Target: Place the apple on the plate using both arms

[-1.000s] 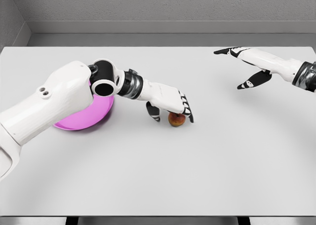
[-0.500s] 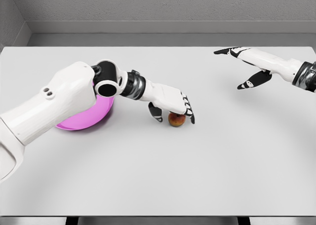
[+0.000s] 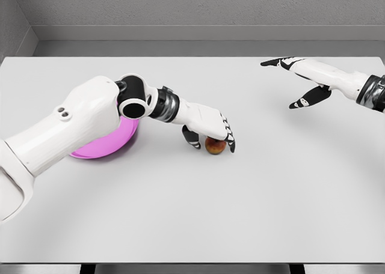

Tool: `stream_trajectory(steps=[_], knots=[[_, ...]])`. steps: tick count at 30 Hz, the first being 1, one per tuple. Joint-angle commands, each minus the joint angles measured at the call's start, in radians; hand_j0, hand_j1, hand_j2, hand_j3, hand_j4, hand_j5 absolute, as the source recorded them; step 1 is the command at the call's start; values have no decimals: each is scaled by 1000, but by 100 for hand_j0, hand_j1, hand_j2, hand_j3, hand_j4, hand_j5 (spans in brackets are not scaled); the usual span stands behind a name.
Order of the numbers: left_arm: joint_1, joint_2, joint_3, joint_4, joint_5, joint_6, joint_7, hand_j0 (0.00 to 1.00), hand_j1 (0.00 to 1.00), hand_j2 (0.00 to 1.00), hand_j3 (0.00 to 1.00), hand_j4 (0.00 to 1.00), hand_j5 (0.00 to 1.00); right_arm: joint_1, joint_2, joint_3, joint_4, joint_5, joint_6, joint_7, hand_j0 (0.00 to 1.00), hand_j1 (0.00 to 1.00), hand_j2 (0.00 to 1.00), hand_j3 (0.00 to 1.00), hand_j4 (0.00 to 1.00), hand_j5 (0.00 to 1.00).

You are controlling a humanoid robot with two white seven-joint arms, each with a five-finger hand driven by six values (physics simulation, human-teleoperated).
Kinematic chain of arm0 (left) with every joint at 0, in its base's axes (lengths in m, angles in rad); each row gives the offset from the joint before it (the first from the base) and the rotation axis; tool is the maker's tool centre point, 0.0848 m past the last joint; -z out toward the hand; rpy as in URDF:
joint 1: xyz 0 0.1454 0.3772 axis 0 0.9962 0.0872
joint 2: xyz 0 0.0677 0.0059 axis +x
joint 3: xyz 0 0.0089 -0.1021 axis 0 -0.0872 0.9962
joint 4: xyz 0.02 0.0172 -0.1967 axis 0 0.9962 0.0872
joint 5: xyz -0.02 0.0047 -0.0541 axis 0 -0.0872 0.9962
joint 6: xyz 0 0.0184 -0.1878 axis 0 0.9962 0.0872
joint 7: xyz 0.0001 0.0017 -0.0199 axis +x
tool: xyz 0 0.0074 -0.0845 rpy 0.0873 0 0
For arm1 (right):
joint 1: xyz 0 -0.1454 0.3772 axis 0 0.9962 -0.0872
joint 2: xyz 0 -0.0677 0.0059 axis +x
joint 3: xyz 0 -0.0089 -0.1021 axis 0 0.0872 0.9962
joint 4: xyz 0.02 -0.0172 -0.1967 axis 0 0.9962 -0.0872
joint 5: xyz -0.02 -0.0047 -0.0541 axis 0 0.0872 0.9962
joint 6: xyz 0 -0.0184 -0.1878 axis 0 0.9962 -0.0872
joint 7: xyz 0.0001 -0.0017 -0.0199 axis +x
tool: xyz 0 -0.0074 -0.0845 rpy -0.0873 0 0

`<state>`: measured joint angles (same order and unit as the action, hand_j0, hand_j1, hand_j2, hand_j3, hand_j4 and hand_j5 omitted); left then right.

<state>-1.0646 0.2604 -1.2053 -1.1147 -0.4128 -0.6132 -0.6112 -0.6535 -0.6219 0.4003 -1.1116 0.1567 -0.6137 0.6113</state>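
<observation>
Our left robot hand (image 3: 212,130) arches over the apple (image 3: 215,145), fingers curled around it, though we cannot quite tell if the grip is closed. The apple sits on the tabletop (image 3: 252,202), so lifting and placing remain. The pink plate (image 3: 114,143) lies beside, partly hidden under our forearm. The right robot hand (image 3: 299,82) hovers spread, well apart.

head cam – one view | high, looks down-fwd over table (image 3: 252,214) | back wall (image 3: 198,6) at top

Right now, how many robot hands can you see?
2. The left hand is draped over the apple near the table's middle; the right hand hovers open at the far right.
</observation>
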Motion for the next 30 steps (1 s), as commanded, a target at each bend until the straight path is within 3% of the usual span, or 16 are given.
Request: stream_trajectory(steps=[1,5,12,18,30], knots=[[0,-3,1,7,5,2,0,80,80,80,80,80,80,0,-1,-1,-2,-8,3,0,100,100,100,100,100,100],[0,-4,0,7,-3,2,0,79,79,79,79,79,79,0,-1,0,-2,-8,3,0,100,100,100,100,100,100],[0,-12,-10,7,-8,2,0,70,70,70,70,70,70,0,-1,-1,-2,-8,3,0,100,100,100,100,100,100],[0,-10,-10,7,-9,2,0,55,55,55,55,55,55,0,-1,-1,-2,-6,3,0,100,100,100,100,100,100],[-3,3,-7,-7,-3,2,0,39,39,39,39,39,39,6,-1,-1,-2,-8,3,0,100,100,100,100,100,100]])
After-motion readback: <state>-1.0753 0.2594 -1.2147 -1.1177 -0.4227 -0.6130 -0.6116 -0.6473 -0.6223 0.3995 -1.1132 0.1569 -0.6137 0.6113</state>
